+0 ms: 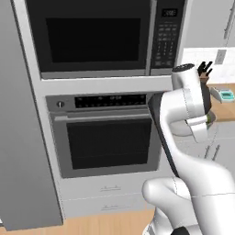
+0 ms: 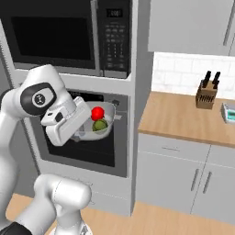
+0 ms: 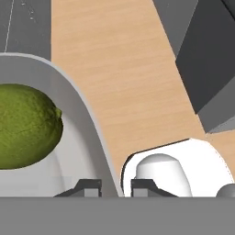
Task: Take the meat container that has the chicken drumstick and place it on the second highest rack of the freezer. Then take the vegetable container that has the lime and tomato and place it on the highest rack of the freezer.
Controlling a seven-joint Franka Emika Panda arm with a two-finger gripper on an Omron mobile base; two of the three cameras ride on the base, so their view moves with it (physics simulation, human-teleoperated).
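The grey vegetable container (image 2: 104, 133) hangs in the air in front of the oven, with the red tomato (image 2: 97, 113) and the green lime (image 2: 100, 125) inside. My gripper (image 2: 85, 125) is shut on its near rim. In the hand view the two fingertips (image 3: 90, 187) pinch the container's wall (image 3: 85, 121) from both sides, and the lime (image 3: 25, 126) lies just inside. From the left base view the arm covers most of the container (image 1: 180, 130). The meat container with the drumstick is out of view.
Straight ahead stands a wall unit with a microwave (image 1: 94, 36) above an oven (image 1: 108, 140). A tall grey panel (image 1: 23, 137) rises at the left. To the right, a wooden counter (image 2: 183, 117) carries a knife block (image 2: 206, 94). Wooden floor (image 3: 133, 82) lies below the hand.
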